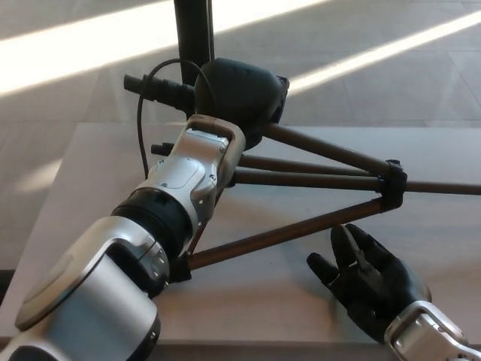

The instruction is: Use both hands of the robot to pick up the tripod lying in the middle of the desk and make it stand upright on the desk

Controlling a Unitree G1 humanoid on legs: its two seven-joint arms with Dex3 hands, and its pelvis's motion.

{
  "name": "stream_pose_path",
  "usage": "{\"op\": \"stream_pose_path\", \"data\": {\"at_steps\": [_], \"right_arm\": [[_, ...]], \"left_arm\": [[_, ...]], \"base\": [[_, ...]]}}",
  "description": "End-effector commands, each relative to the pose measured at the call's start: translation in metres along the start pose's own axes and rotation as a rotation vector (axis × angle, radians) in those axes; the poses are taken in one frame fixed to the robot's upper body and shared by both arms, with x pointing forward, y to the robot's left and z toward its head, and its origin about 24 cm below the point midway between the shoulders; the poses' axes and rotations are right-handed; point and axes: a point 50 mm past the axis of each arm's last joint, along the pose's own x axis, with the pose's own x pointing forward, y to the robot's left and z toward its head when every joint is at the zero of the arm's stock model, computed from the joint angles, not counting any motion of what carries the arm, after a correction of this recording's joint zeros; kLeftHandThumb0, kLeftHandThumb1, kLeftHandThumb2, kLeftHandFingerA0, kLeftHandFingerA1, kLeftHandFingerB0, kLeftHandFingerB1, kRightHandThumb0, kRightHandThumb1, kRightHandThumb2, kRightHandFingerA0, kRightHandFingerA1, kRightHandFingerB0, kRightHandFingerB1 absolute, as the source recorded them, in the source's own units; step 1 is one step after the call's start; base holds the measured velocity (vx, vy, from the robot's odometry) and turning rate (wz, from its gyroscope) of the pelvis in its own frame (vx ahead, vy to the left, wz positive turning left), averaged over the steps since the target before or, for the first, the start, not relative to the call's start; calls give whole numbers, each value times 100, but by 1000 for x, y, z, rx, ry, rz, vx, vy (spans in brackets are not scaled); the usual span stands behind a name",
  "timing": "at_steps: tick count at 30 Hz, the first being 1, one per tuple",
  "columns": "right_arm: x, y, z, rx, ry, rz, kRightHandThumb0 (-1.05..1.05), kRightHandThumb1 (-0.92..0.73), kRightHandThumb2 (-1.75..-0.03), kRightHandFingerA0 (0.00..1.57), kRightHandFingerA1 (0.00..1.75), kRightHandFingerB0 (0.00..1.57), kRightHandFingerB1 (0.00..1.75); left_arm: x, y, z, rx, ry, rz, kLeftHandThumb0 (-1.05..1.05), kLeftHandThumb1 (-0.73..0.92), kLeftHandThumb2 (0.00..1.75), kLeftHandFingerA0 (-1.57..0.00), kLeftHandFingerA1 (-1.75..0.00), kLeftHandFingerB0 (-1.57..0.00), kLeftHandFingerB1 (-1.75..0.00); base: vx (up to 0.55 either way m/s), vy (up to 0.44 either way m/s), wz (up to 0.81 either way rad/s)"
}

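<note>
tripod (301, 169): dark brown | desk (270, 286): beige | right hand (372, 278): black

Left robot hand (240, 98) grips tripod (316, 184); right robot hand (368, 274) open.
</note>
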Motion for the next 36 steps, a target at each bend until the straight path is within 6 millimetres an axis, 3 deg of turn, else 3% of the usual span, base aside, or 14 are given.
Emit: {"op": "stream_pose_path", "data": {"at_steps": [1, 3, 8, 18, 19, 20, 21, 23, 24, 27, 28, 29, 31, 36], "right_arm": [[-10, 0, -55, 186, 154, -51, -105, -30, -89, 7, 89, 7, 85], [-8, -2, -53, 195, 150, -48, -61, -3, -86, 16, 76, 5, 68], [-3, 1, -43, 197, 118, -55, -66, -6, -88, 14, 76, 0, 67], [13, 0, -31, 230, 97, -81, -67, -8, -90, 17, 79, 0, 68], [15, 1, -31, 236, 105, -77, -101, -55, -61, 2, 116, 0, 101], [17, 2, -31, 243, 112, -76, -101, -55, -62, 1, 116, 0, 104], [20, 4, -31, 253, 117, -77, -104, -36, -90, 13, 93, 10, 87], [24, 7, -32, 267, 121, -75, -102, -53, -64, 0, 119, 0, 110], [26, 9, -33, 279, 126, -77, -101, -54, -64, 0, 121, 0, 111], [32, 12, -31, 290, 134, -76, -92, -39, -103, 6, 83, 1, 72], [34, 13, -30, 269, 134, -65, -92, -38, -103, 5, 81, 0, 69], [37, 16, -31, 259, 128, -53, -105, -57, -66, 16, 105, 0, 88], [40, 18, -30, 264, 122, -50, -105, -60, -59, 4, 106, 0, 91], [50, 21, -29, 282, 126, -59, -105, -44, -95, 9, 86, 0, 72]], "left_arm": [[10, 30, -8, 48, -33, 99, -25, 58, 78, -92, -175, -77, -138], [10, 30, -9, 56, -34, 100, -26, 60, 77, -91, -175, -75, -139], [11, 35, -4, 27, -44, 115, -25, 63, 86, -93, -175, -76, -153], [11, 34, -1, -16, -35, 118, -26, 66, 85, -89, -175, -77, -122], [11, 35, -1, -7, -40, 137, -25, 61, 86, -92, -174, -80, -127], [10, 35, -1, -11, -44, 147, -25, 62, 87, -92, -175, -78, -137], [11, 36, -1, -23, -44, 146, -34, 57, 106, -119, -133, -91, -112], [11, 38, 1, -20, -44, 147, -34, 56, 104, -119, -133, -90, -111], [13, 39, 2, -20, -37, 138, -29, 71, 81, -91, -173, -76, -129], [13, 42, 7, -31, -55, 160, -28, 70, 82, -92, -175, -79, -144], [14, 43, 8, -33, -56, 155, -35, 55, 104, -120, -135, -98, -118], [14, 42, 9, -31, -58, 157, -22, 62, 91, -114, -168, -79, -132], [14, 41, 11, -29, -65, 163, -24, 60, 89, -93, -175, -77, -142], [14, 43, 7, 10, -63, 148, -25, 68, 81, -89, -171, -77, -115]], "base": [[0, 0, 0], [0, 0, 0], [0, 0, 0], [0, 0, 0], [0, 0, 0], [0, 0, 0], [0, 0, 0], [0, 0, 0], [0, 0, 0], [0, 0, 0], [0, 0, 0], [0, 0, 0], [0, 0, 0], [0, 0, 0]]}}
